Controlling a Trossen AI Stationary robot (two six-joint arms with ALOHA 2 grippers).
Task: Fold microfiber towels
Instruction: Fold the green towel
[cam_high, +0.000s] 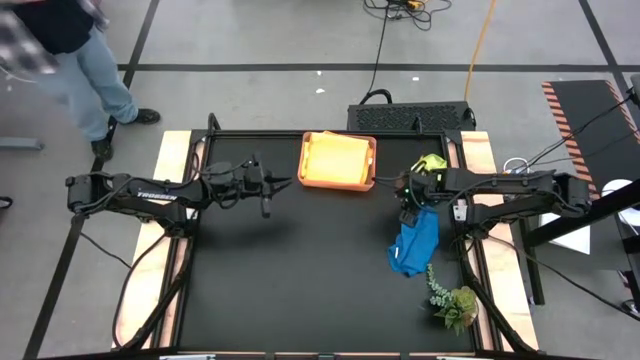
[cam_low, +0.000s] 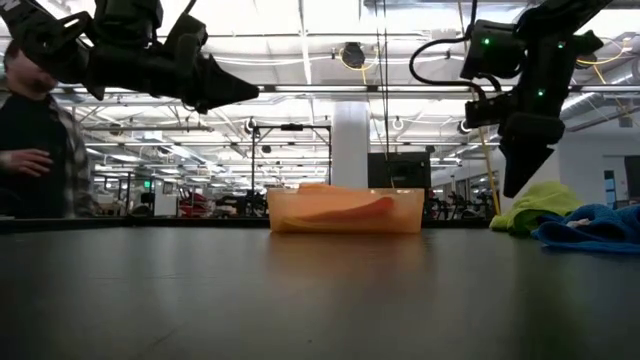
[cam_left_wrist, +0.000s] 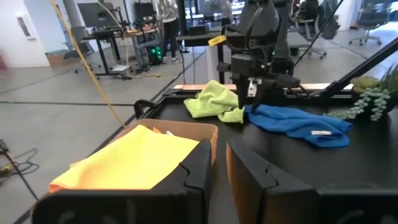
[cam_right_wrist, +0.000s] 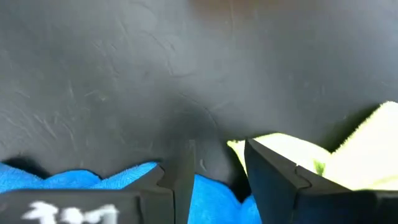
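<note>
the shallow tan rectangular tray sits at the far middle of the black table and serves as the landmark here. a folded yellow microfiber towel lies flat inside the tray, covering most of its floor; in the low view an orange cloth shows through the tray's near wall.

the left gripper hangs in the air just to the left of the tray, level with its near edge, fingers pointing toward it. its jaws stand narrow, with only a thin gap between the dark fingers, and they hold nothing.

the right gripper hovers to the right of the tray, pointing down at the table beside two loose cloths. its jaws stand partly open and empty, the tips above the edge of the blue towel.

a crumpled lime green microfiber towel lies right of the tray, near the table's far right corner. a rumpled blue microfiber towel lies right of the tray and nearer the front, just beside the green one. a small leafy green plant sprig lies farther toward the front right from the tray.

a person in jeans stands on the floor well to the left of the tray, beyond the table.
</note>
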